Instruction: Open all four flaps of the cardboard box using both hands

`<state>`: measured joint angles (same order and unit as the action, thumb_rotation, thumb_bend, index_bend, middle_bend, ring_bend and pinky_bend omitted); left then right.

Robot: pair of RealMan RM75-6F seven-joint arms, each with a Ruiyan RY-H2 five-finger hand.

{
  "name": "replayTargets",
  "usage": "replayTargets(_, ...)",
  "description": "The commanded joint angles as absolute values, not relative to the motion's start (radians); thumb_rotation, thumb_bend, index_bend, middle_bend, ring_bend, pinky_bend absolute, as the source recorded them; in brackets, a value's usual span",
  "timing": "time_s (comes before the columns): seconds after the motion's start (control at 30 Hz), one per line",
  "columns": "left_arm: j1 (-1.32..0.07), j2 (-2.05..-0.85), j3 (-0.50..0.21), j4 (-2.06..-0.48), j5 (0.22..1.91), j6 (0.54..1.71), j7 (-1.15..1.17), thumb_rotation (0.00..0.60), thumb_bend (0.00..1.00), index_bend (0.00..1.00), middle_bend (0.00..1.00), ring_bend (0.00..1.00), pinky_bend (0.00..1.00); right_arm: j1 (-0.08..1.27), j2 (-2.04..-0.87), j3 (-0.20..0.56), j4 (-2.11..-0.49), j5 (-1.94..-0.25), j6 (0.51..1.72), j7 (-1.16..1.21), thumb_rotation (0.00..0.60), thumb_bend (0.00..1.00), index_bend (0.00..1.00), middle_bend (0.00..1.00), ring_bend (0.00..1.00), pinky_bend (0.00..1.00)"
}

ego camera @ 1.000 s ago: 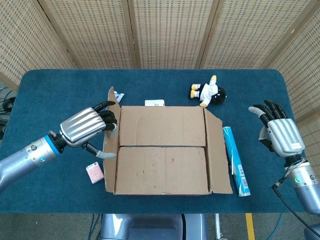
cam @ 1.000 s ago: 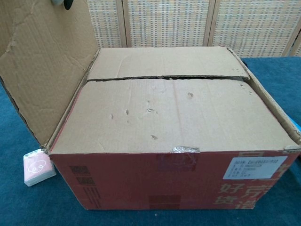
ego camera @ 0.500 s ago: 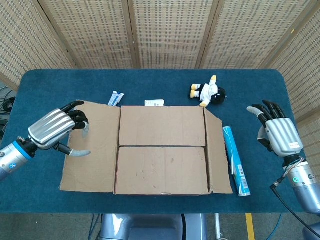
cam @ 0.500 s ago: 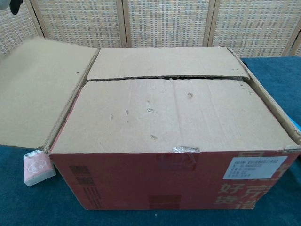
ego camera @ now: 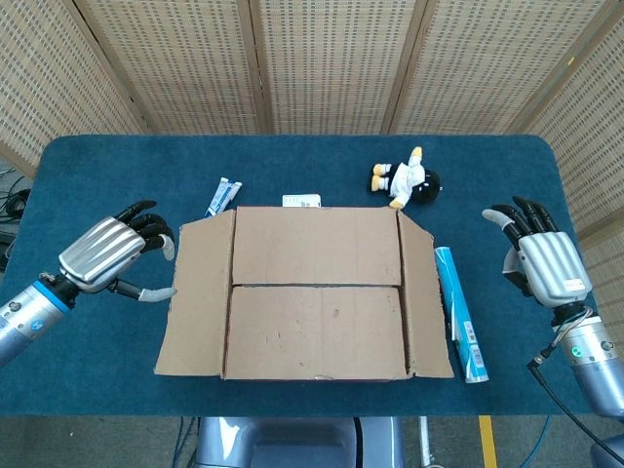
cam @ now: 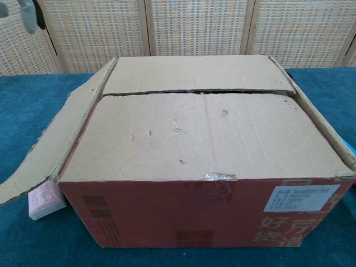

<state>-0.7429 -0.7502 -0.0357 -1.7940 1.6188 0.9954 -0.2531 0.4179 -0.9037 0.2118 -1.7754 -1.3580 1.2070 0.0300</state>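
Since half a second ago the left flap (ego camera: 193,297) has swung further out and down, now sloping away from the cardboard box (cam: 206,211) instead of lying level, while the left hand (ego camera: 107,253) has shifted slightly toward it and hangs beside its edge with fingers spread, holding nothing. Nearest in the chest view, the box's red printed front wall carries a white label (cam: 300,197) and a scrap of clear tape (cam: 218,177) at the top seam. Its two long top flaps (ego camera: 317,288) are still folded flat and meet along a ragged middle seam, so what is inside cannot be seen; their plain brown board is dented and creased. A small pink packet (cam: 44,199) lies on the blue cloth table (ego camera: 88,380), tucked under the left flap's near corner. The right flap (ego camera: 426,302) leans outward, just beside a long blue-and-white tube box (ego camera: 460,314). Well apart on the right, the right hand (ego camera: 541,258) is raised, fingers apart and empty. Farther back lie a thin sachet (ego camera: 223,195), a white card (ego camera: 300,201) and a small plush toy (ego camera: 405,179), before perforated wooden screens (ego camera: 322,58).
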Motion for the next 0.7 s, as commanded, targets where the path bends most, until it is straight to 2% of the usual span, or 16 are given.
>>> replayTargets(0.03,-0.739,-0.827,-0.078,-1.822,1.525,0.978,-0.135,0.171,0.19,0.28,0.13,0.02,0.0,0.408,-0.908,0.209,-1.772,-1.365,1.223,0.038,0.6,1.0,0.17,0.16,0.0,0.06)
replayTargets(0.13,-0.75,-0.849,-0.093,-1.833,1.493,0.96,-0.095,0.199,0.19,0.19,0.04,0.0,0.0,0.408,-0.907,0.209,-1.775,-1.361,1.219,0.042,0.6,1.0,0.17,0.16,0.0,0.06)
replayTargets(0.27,-0.772,-0.892,-0.116,-1.847,1.444,0.933,-0.015,0.241,0.19,0.1,0.0,0.0,0.0,0.406,-0.909,0.209,-1.778,-1.356,1.22,0.043,0.6,1.0,0.17,0.16,0.0,0.06)
replayTargets(0.33,-0.785,-0.918,-0.127,-1.853,1.423,0.922,0.027,0.304,0.19,0.05,0.0,0.0,0.0,0.404,-0.909,0.209,-1.779,-1.354,1.221,0.044,0.6,1.0,0.17,0.16,0.0,0.06)
replayTargets(0.43,-0.806,-0.962,-0.142,-1.85,1.39,0.909,0.088,0.41,0.19,0.02,0.0,0.0,0.0,0.402,-0.907,0.211,-1.782,-1.351,1.223,0.045,0.6,1.0,0.17,0.16,0.0,0.06)
replayTargets(0.5,-0.814,-0.984,-0.15,-1.85,1.368,0.906,0.117,0.453,0.19,0.02,0.0,0.0,0.0,0.4,-0.906,0.212,-1.782,-1.349,1.225,0.047,0.6,1.0,0.17,0.16,0.0,0.06)
replayTargets(0.6,-0.821,-1.011,-0.156,-1.847,1.345,0.903,0.152,0.482,0.19,0.02,0.0,0.0,0.0,0.4,-0.907,0.213,-1.779,-1.346,1.224,0.05,0.6,1.0,0.17,0.16,0.0,0.06)
replayTargets(0.7,-0.828,-1.034,-0.159,-1.844,1.328,0.9,0.176,0.484,0.19,0.02,0.0,0.0,0.0,0.4,-0.908,0.213,-1.776,-1.344,1.221,0.054,0.6,1.0,0.17,0.16,0.0,0.06)
